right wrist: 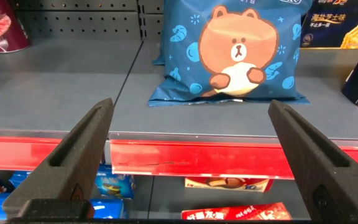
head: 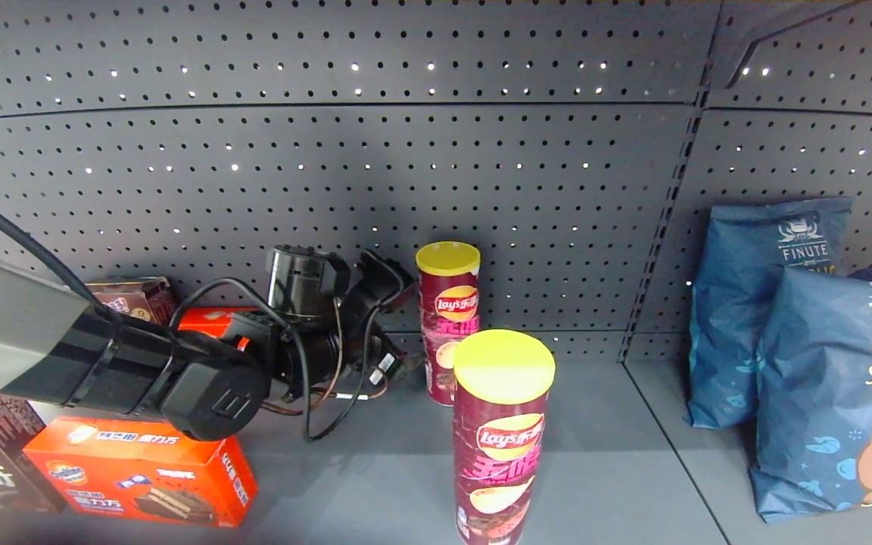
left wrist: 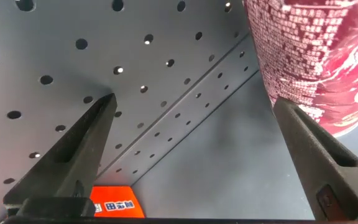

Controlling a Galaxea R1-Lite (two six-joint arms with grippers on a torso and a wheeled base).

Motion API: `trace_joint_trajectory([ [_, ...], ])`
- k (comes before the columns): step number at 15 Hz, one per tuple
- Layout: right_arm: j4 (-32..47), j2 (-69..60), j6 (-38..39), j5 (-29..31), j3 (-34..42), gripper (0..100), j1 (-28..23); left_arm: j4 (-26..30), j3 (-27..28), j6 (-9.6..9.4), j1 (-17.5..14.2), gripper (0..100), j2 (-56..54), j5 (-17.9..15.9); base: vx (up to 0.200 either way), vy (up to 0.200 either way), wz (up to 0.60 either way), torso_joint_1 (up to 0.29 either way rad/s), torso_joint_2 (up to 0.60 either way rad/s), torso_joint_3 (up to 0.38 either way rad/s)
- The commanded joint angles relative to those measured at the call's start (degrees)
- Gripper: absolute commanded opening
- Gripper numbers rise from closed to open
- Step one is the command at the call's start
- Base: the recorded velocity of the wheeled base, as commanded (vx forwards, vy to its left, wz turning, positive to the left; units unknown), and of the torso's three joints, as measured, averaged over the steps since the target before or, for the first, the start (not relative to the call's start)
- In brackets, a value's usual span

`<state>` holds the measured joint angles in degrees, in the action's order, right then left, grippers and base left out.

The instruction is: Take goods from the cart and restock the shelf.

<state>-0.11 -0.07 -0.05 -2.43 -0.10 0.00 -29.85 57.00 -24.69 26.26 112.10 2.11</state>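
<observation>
Orange box [head: 141, 473], blue bags [head: 837, 393] (chip cans [head: 502, 435] between)

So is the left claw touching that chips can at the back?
Cannot tell. In the left wrist view, one fingertip of the left gripper overlaps the rear chips can; neither gap nor contact shows.

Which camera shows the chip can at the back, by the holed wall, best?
The head view: the back can stands upright there, yellow lid down to nearly its base. The left wrist view shows just a patch of its side, close up. The right wrist view catches the lower end of one can; which, I cannot tell.
</observation>
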Motion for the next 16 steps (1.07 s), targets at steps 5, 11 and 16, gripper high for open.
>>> trace_joint_trajectory([
  [5,-0.1,0.1,0.0,0.0,0.0,100,0.0,-0.1,-0.1,-0.1,-0.8,100,0.0,0.0,0.0,0.0,0.0,0.0,0.0,0.0],
  [11,-0.1,0.1,0.0,0.0,0.0,100,0.0,0.0,0.9,-0.01,0.1,100,1.3,0.0,0.0,0.0,0.0,0.0,0.0,0.0],
  [16,-0.1,0.1,0.0,0.0,0.0,100,0.0,0.2,2.1,1.31,1.5,100,2.5,0.1,0.0,0.0,0.0,0.0,0.0,0.0],
])
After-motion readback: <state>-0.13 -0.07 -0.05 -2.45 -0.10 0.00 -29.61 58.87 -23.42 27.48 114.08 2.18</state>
